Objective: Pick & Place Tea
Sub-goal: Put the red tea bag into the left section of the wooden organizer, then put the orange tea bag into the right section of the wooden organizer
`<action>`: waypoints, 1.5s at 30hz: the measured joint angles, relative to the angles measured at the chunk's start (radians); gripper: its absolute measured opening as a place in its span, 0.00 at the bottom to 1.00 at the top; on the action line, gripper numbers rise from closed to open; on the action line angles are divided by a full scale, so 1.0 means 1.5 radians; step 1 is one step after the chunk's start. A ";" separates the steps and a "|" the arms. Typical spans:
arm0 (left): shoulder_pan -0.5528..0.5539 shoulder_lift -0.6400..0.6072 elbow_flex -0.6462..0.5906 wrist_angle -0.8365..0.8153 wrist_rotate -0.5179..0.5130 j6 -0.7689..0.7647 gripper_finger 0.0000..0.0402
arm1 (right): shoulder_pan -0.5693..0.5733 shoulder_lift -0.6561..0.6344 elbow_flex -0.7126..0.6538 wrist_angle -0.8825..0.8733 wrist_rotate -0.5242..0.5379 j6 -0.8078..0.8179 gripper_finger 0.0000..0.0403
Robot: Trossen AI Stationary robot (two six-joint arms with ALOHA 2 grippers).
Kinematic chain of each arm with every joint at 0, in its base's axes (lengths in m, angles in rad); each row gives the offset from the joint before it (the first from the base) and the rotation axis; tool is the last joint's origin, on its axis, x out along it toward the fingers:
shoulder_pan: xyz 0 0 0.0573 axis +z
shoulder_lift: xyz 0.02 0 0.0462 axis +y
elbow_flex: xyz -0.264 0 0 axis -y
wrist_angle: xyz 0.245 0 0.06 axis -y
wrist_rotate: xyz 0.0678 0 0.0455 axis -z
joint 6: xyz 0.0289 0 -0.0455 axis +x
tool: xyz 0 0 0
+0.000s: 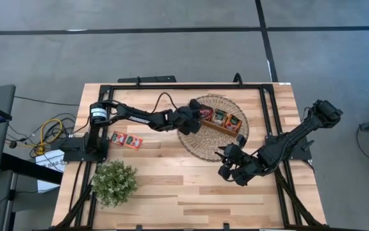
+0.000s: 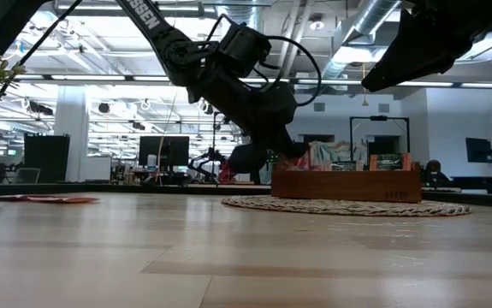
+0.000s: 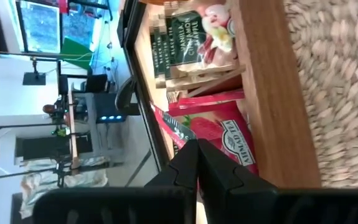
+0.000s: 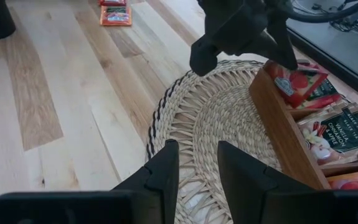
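Left claw (image 4: 278, 53) clenched on a red tea sachet (image 4: 297, 79) at the wooden tray's (image 4: 284, 140) end; right claw (image 4: 197, 165) released.

Glossy red sachet (image 3: 225, 134), smooth wooden tray (image 4: 284, 134), rough woven mat (image 4: 213, 118)

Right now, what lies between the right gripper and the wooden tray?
Only woven mat lies between the right gripper and the wooden tray, in the right wrist view.

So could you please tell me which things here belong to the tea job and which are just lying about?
Job:
- red sachet, shut in the left gripper over the tray
- sachets in the tray
- two sachets on the table

Lying about:
- woven mat
- plant
- right gripper, open, waiting near the mat
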 joint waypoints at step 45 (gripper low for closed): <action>-0.006 -0.338 0.000 -0.272 -0.084 -0.311 0.15 | 0.000 0.112 -0.001 0.046 -0.016 0.000 0.25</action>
